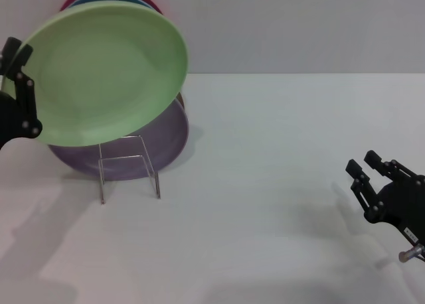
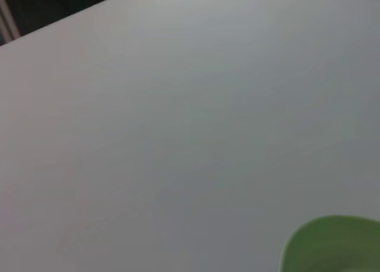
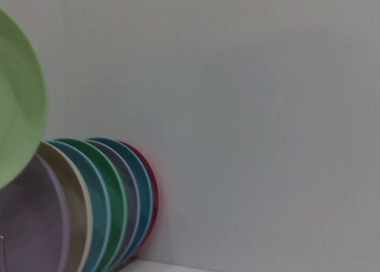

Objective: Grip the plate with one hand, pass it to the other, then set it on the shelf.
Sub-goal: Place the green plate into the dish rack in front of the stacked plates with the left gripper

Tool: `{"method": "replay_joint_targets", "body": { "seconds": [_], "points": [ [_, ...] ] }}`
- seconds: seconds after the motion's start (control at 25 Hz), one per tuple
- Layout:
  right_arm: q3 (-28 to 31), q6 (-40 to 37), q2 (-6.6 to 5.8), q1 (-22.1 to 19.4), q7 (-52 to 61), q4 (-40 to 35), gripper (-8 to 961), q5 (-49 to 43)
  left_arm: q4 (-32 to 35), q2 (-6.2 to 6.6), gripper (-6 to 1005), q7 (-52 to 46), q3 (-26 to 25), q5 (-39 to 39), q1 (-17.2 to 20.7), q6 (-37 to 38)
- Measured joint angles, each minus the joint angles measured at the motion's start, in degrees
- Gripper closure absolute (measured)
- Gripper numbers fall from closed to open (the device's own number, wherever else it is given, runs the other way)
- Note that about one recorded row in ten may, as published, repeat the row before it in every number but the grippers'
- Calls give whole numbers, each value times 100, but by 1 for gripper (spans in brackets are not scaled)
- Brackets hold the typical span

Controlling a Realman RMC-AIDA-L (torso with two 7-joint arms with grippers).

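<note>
**Plate held aloft at the rack, left side**

At the far left of the head view, the left gripper (image 1: 18, 85) pinches the plate (image 1: 106, 72) by its left rim, one black finger visible across the front of the edge. The plate hangs tilted in the air, its face turned toward the camera, above and in front of the shelf (image 1: 129, 174). Whether its lower edge touches the lilac plate (image 1: 163, 145) behind it is hard to tell from this angle. The lilac plate leans in the wire shelf, and more plates stand behind it; only a red rim and a strip of blue show above the held plate. The right wrist view shows that row edge-on: lilac, beige, several teal and green ones, and a red plate (image 3: 151, 192) last, against the wall (image 3: 255, 117).

The left wrist view shows little beyond a pale surface and a green patch of the plate (image 2: 332, 245) in one corner.

The white table (image 1: 279, 184) stretches to the right. Low at the far right, the right gripper (image 1: 368, 174) is well apart from the plate, its fingers spread and holding nothing.

No brand, label or writing can be read anywhere.
</note>
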Motion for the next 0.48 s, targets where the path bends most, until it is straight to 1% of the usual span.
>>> {"method": "replay_joint_targets", "body": {
  "seconds": [0.24, 0.48],
  "points": [
    [144, -114, 3, 13, 228, -21, 624, -3, 60, 168, 950, 85, 286, 1, -102, -219],
    [168, -159, 3, 31, 293, -19, 625, -4, 116, 192, 946, 376, 470, 0, -146, -468]
  ]
}}
